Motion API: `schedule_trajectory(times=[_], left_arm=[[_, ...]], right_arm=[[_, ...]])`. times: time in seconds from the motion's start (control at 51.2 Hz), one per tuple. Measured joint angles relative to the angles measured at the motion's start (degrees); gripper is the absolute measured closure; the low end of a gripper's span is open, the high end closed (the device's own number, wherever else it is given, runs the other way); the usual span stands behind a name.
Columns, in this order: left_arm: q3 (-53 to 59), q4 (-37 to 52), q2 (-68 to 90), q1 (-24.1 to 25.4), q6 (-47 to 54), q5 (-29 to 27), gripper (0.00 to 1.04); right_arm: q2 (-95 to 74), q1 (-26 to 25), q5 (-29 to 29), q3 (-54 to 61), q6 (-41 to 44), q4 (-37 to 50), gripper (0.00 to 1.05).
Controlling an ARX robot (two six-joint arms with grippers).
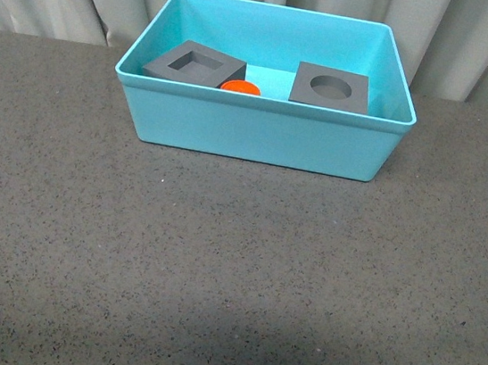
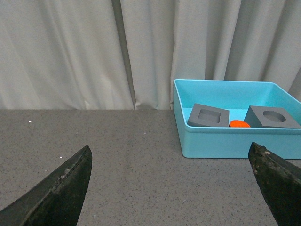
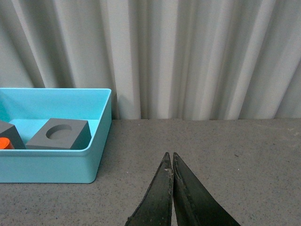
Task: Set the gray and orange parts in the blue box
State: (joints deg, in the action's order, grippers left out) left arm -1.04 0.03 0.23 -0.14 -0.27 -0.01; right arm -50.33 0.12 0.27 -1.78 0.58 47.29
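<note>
The matte gray cube with a square recess (image 1: pixel 195 64), the matte gray cube with a round recess (image 1: pixel 331 89) and the small orange cylinder (image 1: pixel 240 87) between them all lie inside the large light turquoise-blue plastic bin (image 1: pixel 259 135), so the placing looks finished, with nothing of the task's parts left out on the speckled dark gray bench (image 1: pixel 215 269); what remains, at most, is for the arms to rest clear. The left hand (image 2: pixel 171 188) is spread wide and holds nothing, and the bin sits ahead of it and off toward its right finger, well apart from both fingertips. The right hand (image 3: pixel 171 188) has its two dark fingers pressed together with nothing between them, and the bin sits ahead of it and off to its left side, also well apart. The front view shows neither arm, but it alone looks down into the whole bin and shows all of its near wall and the open bench before it. The left wrist view adds the square-recess cube's tilt against the bin floor and the orange cylinder's top just over the rim. The right wrist view shows only a sliver of orange and an edge of the first cube, yet gives the round-recess cube plainly. A pale pleated curtain (image 3: pixel 188 56) hangs behind the bench.
</note>
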Motion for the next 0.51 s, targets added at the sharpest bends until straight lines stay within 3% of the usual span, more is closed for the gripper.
schedule_trajectory(times=[0.507], left_arm=[[0.0, 0.0, 0.0, 0.0, 0.0, 0.0, 0.07]], right_arm=[[22.3, 0.0, -0.2, 1.5, 0.0, -19.5, 1.04]])
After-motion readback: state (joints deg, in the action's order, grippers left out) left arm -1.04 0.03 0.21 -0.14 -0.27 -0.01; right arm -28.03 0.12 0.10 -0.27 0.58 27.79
